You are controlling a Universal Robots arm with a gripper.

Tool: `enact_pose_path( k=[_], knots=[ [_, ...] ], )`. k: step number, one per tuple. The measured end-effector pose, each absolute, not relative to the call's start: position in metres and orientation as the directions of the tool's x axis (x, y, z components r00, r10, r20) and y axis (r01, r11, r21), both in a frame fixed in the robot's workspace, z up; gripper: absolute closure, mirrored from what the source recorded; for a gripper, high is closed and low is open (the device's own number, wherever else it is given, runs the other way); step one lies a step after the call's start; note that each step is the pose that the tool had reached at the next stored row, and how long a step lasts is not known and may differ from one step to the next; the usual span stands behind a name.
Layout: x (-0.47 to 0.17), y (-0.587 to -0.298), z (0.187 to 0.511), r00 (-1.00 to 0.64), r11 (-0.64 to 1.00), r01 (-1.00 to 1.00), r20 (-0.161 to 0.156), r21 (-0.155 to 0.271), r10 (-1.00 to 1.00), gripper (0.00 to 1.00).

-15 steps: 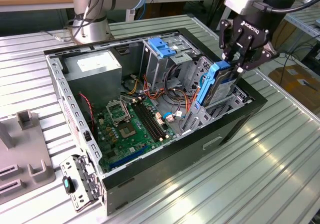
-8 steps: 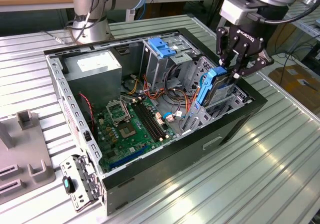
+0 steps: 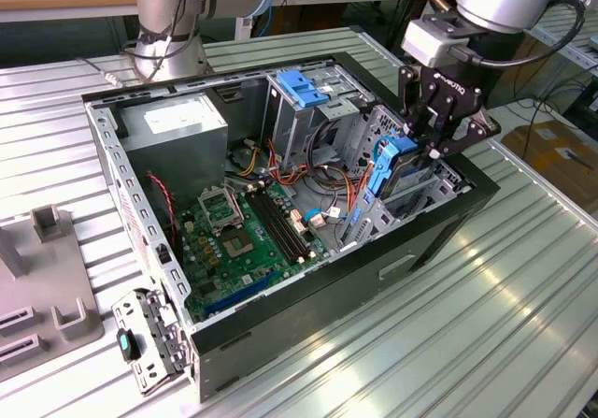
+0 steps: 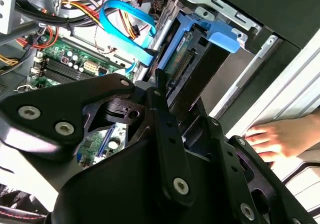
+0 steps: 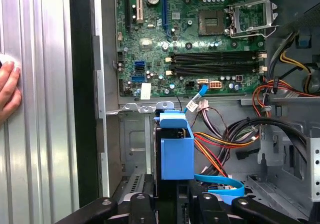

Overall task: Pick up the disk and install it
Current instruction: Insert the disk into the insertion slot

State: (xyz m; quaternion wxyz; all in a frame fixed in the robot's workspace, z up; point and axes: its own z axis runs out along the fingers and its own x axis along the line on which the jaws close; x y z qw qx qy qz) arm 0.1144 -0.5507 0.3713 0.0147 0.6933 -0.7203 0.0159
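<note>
While clasped by the hand [image 3: 420,147], the disk [image 3: 386,169] (upright) stands inside the case [image 3: 308,304].

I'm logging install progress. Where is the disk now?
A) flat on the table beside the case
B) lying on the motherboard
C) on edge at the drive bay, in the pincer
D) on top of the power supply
C: the disk stands on edge at the bay on the exterior view's right, the pincer closed on its top.
</note>
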Motion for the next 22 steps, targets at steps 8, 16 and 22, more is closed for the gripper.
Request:
enact_pose_path(
  k=[8, 16, 22],
  knots=[
    [0.1144, -0.5508, 0.3621, -0.038, 0.038, -0.999, 0.043, -0.003, -0.998, 0.65],
    [0.1144, -0.5508, 0.3602, -0.038, 0.038, -0.999, 0.043, -0.003, -0.998, 0.65],
    [0.1144, -0.5507, 0.3601, -0.038, 0.038, -0.999, 0.043, -0.003, -0.998, 0.58]
  ],
)
